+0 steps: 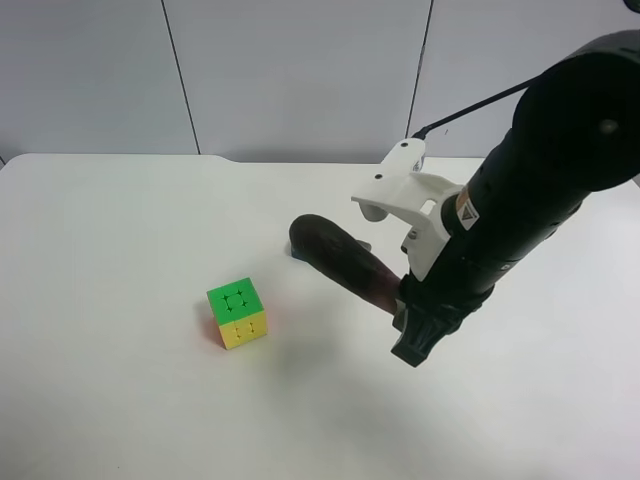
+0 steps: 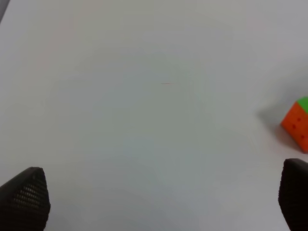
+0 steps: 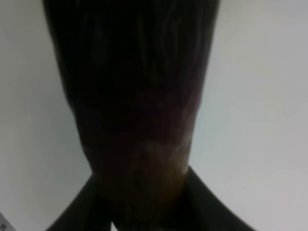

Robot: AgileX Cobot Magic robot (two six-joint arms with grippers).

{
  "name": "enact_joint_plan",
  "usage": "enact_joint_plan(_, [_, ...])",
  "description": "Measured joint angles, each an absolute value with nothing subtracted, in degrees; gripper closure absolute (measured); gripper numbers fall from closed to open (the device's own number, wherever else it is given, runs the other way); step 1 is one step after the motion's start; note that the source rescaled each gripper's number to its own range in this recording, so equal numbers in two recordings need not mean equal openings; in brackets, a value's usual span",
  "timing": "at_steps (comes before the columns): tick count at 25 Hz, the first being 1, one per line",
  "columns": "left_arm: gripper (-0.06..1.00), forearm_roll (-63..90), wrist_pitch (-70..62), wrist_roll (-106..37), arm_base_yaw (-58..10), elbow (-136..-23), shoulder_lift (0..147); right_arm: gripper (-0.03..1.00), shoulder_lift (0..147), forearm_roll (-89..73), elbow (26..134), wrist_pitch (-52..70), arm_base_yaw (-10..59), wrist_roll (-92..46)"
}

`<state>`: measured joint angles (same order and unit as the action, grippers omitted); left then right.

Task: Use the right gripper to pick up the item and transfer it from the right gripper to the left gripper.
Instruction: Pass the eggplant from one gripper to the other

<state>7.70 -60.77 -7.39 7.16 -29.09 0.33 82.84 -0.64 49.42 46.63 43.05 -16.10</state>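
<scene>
The dark purple eggplant (image 1: 340, 262) lies slanted over the white table (image 1: 120, 400), its fat end pointing away from the arm. Its narrow end sits inside my right gripper (image 1: 405, 315), on the arm with the white bracket (image 1: 400, 190). In the right wrist view the eggplant (image 3: 134, 96) fills the frame, and my right gripper (image 3: 144, 214) is shut on its narrow end with a finger (image 3: 211, 204) on each side. The stem tip is hidden. I cannot tell whether the fat end touches the table. My left gripper (image 2: 159, 202) is wide open and empty over bare table.
A green-yellow puzzle cube (image 1: 237, 312) stands on the table at the eggplant's left in the exterior high view. It also shows, orange side out, at the edge of the left wrist view (image 2: 297, 124). The left arm is outside the exterior high view.
</scene>
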Motion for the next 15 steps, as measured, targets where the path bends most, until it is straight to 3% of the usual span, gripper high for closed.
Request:
enact_joint_plan(7, [0.07, 14.9, -60.7, -11.2, 7.0, -29.0, 8.7, 0.97, 79.2, -0.6, 49.4, 45.8, 43.2, -17.5])
enact_joint_plan(15, [0.37, 26.7, -60.2, -19.1, 0.9, -29.1, 14.4, 0.97, 76.5, -2.2, 49.4, 45.3, 43.2, -20.5])
